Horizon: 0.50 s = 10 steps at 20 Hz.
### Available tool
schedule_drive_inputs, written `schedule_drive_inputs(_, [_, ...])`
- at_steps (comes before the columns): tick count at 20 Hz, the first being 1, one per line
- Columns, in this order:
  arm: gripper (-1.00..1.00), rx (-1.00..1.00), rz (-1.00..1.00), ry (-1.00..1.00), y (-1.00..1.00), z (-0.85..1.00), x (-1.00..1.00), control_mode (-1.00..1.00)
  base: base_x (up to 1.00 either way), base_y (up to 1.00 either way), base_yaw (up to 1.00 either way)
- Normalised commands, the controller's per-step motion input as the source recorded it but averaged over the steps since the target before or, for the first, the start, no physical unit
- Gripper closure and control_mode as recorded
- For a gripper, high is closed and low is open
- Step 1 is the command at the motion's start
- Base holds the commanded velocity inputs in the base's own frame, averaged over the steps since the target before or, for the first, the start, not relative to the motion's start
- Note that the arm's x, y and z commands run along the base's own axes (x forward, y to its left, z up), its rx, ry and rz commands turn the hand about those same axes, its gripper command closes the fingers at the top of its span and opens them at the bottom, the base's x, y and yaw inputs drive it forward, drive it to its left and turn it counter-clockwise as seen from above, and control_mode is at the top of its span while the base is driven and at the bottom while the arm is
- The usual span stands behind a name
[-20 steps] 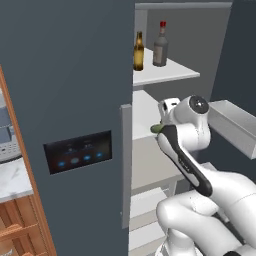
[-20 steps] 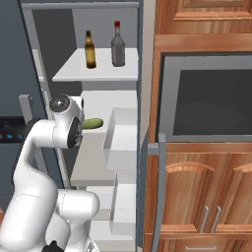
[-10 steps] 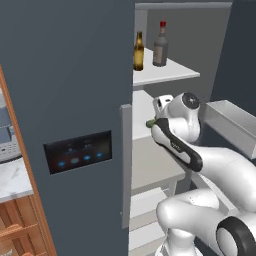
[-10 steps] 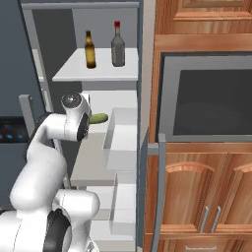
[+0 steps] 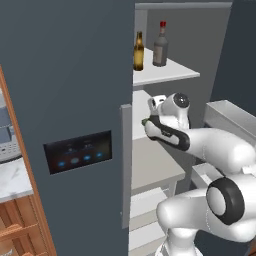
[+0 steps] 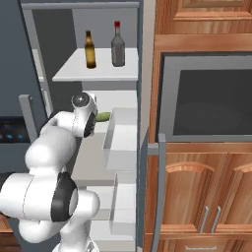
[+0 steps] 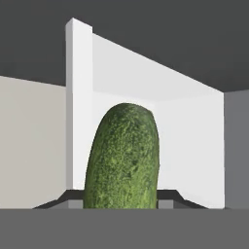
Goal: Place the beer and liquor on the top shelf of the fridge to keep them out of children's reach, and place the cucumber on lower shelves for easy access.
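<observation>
The fridge stands open. The brown beer and the red-capped liquor stand upright side by side on the top shelf. My gripper is shut on the dark green cucumber, which sticks out ahead of the fingers. The hand reaches into the compartment under the top shelf, above the shelf below. In the left base view just the cucumber's tip peeks out past my wrist.
White door bins hang to the right of the arm. A grey bin juts out behind the elbow. The door's grey handle and lit panel lie left. A wall oven and wooden cabinets stand right.
The arm has pushed the cucumber deeper into the fridge under the top shelf, and the elbow has swung forward. Both bottles stay put.
</observation>
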Motion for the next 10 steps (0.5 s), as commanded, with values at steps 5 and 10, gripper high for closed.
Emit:
schedule_drive_inputs(5, [1.00,0.00,0.01,0.00,-0.04,-0.34,0.60,-1.00,0.00,0.00,0.00])
schedule_drive_inputs(10, [1.00,0.00,0.01,0.00,0.00,-0.26,0.66,-1.00,0.00,0.00,0.00])
